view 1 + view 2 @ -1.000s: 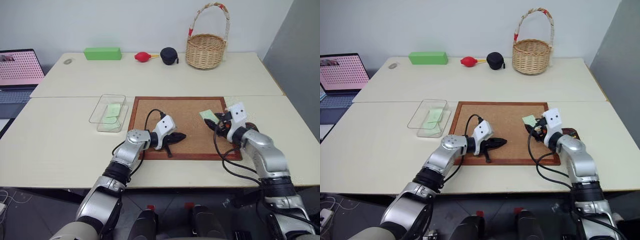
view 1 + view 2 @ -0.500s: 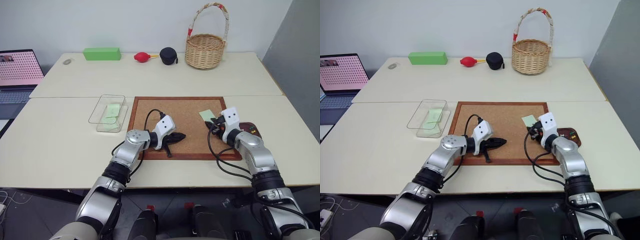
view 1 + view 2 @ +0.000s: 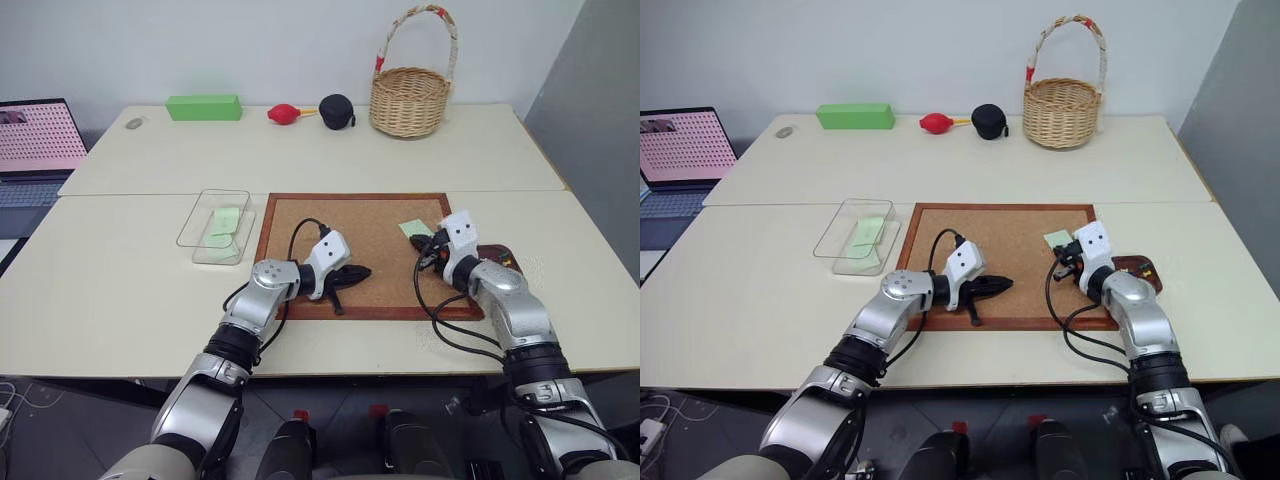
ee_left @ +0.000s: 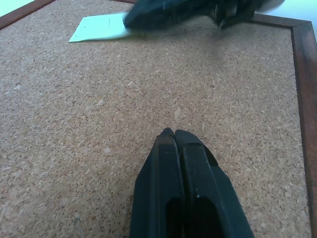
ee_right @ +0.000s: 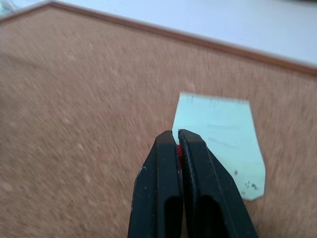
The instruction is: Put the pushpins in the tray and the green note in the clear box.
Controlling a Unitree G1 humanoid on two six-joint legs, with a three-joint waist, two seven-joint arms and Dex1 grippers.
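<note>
One red pushpin (image 5: 178, 150) is pinched between the closed fingers of the right gripper (image 5: 176, 135), at the corner of the green note (image 5: 223, 144) on the corkboard (image 3: 370, 225). Left gripper (image 4: 174, 134) rests shut, empty. Tray (image 3: 1137, 268) delivery and boxing this note in the clear box (image 3: 213, 226) seemingly remain.

- Three green notes: one green note (image 3: 414, 228) on the corkboard (image 3: 360, 240), two more inside the clear box (image 3: 216, 225).
- One red pushpin (image 5: 179, 150).
- One tray (image 3: 497, 257).
- One wicker basket (image 3: 410, 98).
- One bright green block (image 3: 205, 107).
- One red bulb (image 3: 283, 113).
- One black pouch (image 3: 337, 111).
- One laptop (image 3: 35, 140).
- Two grippers: left gripper (image 3: 362, 271), right gripper (image 3: 419, 245).
</note>
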